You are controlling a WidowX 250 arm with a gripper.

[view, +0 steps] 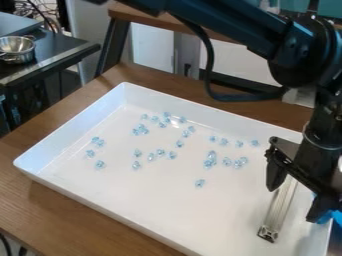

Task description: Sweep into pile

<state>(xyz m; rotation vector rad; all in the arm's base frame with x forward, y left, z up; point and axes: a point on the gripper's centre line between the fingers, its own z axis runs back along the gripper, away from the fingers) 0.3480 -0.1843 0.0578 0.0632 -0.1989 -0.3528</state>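
The jaws of the black gripper (292, 205) are set well apart and released, with the tray's floor and part of a narrow metallic bar (279, 207) seen between them. At the near side, the brown wooden table (67, 215) is seen beneath the white rectangular tray (133, 192). By the tray's right end, the bar is laid lengthwise, its capped end pointed toward the camera, and a bright blue object (336, 218) is partly hidden behind the nearer jaw. The small pale-blue crystals (200, 183) are spread over the tray's floor in loose clumps: the nearest is set alone, a tighter cluster and several pairs are found beyond it, a few are scattered toward the left wall, and a broken row is formed toward the right. Others are gathered loosely near the far wall. Above the tray's far right side, the black arm (234, 20) is extended from the top edge, with a dark cable (210, 75) looped below. Farther back, at the upper left, a shiny metal pot (19, 50) is placed on a dark counter (57, 52).
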